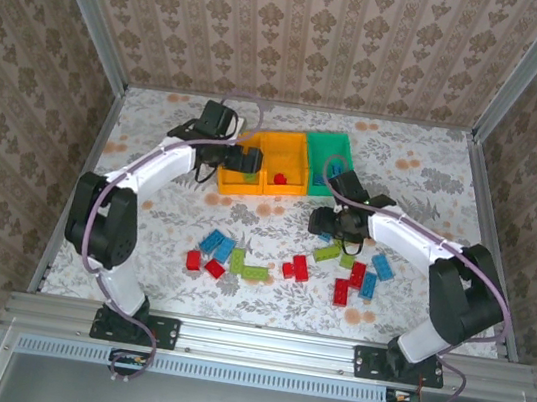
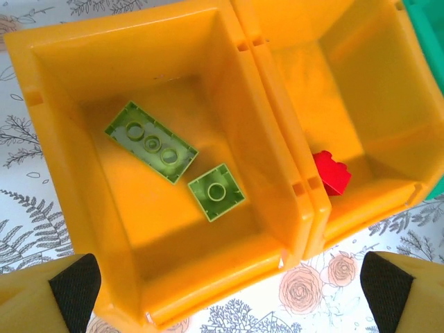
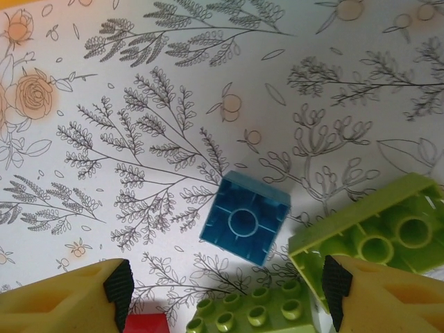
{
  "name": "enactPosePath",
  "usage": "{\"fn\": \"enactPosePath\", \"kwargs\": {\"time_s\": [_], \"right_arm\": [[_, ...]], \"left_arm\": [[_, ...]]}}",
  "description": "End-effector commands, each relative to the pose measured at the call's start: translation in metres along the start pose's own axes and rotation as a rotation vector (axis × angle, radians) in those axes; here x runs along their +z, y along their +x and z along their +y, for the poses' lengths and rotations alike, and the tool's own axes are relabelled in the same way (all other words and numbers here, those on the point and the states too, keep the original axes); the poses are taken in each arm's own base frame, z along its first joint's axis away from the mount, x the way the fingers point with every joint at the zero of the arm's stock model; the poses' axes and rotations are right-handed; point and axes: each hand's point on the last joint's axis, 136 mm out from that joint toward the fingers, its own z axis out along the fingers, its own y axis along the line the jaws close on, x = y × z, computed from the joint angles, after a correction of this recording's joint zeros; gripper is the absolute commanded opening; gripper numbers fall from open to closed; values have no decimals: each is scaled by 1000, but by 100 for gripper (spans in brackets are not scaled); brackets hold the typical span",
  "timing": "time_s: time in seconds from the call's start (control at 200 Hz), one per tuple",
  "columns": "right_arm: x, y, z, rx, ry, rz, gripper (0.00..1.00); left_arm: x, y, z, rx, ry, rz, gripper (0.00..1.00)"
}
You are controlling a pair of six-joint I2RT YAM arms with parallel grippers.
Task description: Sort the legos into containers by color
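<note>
Right pick: centre on blue.
My left gripper (image 2: 229,288) gapes empty over the orange bin (image 2: 52,146); my right gripper (image 3: 225,288), also wide, must straddle the blue brick (image 3: 244,217), dodging the green brick (image 3: 378,236) at four o'clock.

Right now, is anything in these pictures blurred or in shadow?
Left wrist view: sharp; walls of the left orange bin shade part of its floor. Right wrist view: blue brick crisp, the nearest fingertips slightly soft. Top view: even light, only faint shadows on the table.
</note>
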Motion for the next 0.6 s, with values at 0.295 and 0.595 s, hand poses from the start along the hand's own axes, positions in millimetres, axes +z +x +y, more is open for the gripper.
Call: {"fn": "enactPosePath", "kwargs": {"time_s": [0.295, 0.595], "right_arm": [[23, 12, -1, -1, 100, 111, 73], [33, 13, -1, -31, 145, 147, 61]], "left_arm": [[-21, 26, 20, 37, -86, -59, 100], [-28, 44, 29, 27, -118, -57, 100]]}}
